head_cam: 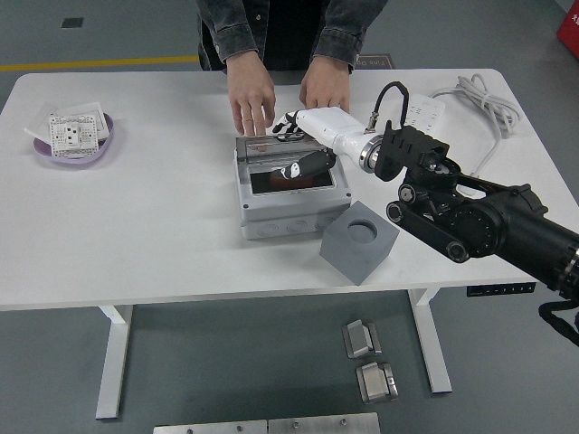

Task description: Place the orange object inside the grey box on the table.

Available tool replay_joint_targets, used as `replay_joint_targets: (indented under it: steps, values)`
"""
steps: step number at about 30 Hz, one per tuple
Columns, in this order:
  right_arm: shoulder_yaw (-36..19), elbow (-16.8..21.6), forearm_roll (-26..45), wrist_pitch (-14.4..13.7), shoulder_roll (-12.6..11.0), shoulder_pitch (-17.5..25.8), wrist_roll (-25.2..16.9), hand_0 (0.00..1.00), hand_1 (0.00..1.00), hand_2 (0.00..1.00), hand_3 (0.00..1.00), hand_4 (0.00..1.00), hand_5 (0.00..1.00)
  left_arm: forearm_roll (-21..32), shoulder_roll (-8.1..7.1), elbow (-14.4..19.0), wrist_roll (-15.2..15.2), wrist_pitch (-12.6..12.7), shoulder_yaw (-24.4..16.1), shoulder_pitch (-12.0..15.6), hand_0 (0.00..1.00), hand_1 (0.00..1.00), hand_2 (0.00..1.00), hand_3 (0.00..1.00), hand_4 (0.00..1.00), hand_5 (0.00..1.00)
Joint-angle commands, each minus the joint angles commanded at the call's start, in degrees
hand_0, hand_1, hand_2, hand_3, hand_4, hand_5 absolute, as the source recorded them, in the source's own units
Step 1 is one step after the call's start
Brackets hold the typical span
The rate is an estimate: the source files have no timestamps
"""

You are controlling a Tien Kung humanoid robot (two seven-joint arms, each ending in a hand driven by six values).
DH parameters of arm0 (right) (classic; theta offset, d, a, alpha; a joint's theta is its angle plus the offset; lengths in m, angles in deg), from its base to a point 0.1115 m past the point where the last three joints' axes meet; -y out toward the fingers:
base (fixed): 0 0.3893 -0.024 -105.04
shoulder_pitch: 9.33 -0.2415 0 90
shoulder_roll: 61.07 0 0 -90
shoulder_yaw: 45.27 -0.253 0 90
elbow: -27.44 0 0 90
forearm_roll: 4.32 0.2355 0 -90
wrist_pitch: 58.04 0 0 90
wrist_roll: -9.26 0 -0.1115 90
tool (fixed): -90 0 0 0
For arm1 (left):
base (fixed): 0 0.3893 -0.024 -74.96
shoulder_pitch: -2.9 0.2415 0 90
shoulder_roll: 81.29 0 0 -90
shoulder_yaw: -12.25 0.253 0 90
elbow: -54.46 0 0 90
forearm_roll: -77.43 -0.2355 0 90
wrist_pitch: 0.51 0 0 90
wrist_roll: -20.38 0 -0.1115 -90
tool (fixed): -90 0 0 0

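The grey box [289,217] stands at the table's middle. The orange object [288,179] lies inside it, seen through the clear lid [268,163], which is still partly raised over the box. My right hand [297,145], white with black fingertips, reaches in from the right. It is at the raised lid's upper edge with its thumb on the near side and its fingers spread past the box's far edge, holding nothing. A person stands at the far side, with one hand [251,99] touching the box's far edge and the other hand [326,89] just behind my hand.
A grey block with a round hollow [359,240] sits at the box's front right corner. A purple dish holding a white socket plate [74,136] is at far left. A white cable [479,99] lies at the back right.
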Motion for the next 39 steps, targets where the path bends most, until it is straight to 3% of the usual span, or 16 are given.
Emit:
replay_joint_targets:
  steps: [8, 18, 28, 34, 39]
  values:
    - [-2.1, 4.3, -2.2, 0.0, -1.8, 3.4, 0.5, 0.777, 0.7, 0.731, 0.802, 0.942, 0.523, -0.1, 0.14, 0.0, 0.0, 0.0, -0.3, 0.1, 0.716, 0.71, 0.571, 0.775, 0.772, 0.342]
    - [-4.6, 7.9, -4.5, -0.2, -2.4, 7.6, 1.7, 0.777, 0.698, 0.729, 0.802, 0.942, 0.525, 0.1, 0.38, -0.1, 0.0, 0.0, -0.2, 0.4, 0.716, 0.71, 0.571, 0.775, 0.773, 0.343]
    - [-9.5, 9.8, -5.8, -0.5, -3.1, 11.3, 2.1, 0.779, 0.696, 0.728, 0.802, 0.937, 0.526, -0.1, 0.34, -0.1, 0.0, 0.0, -0.2, 0.4, 0.716, 0.71, 0.572, 0.777, 0.774, 0.343]
    - [-16.6, 13.2, -6.3, -2.0, -5.0, 17.7, 1.4, 0.77, 0.692, 0.725, 0.801, 0.934, 0.525, -0.1, 0.26, -0.1, 0.0, 0.0, -0.1, 0.3, 0.716, 0.71, 0.572, 0.778, 0.776, 0.344]
    - [-24.2, 18.6, -4.7, -3.9, -7.0, 25.4, -0.6, 0.77, 0.692, 0.725, 0.801, 0.934, 0.525, -0.3, 0.27, -0.2, 0.0, 0.0, -0.3, 0.5, 0.716, 0.71, 0.572, 0.778, 0.776, 0.344]
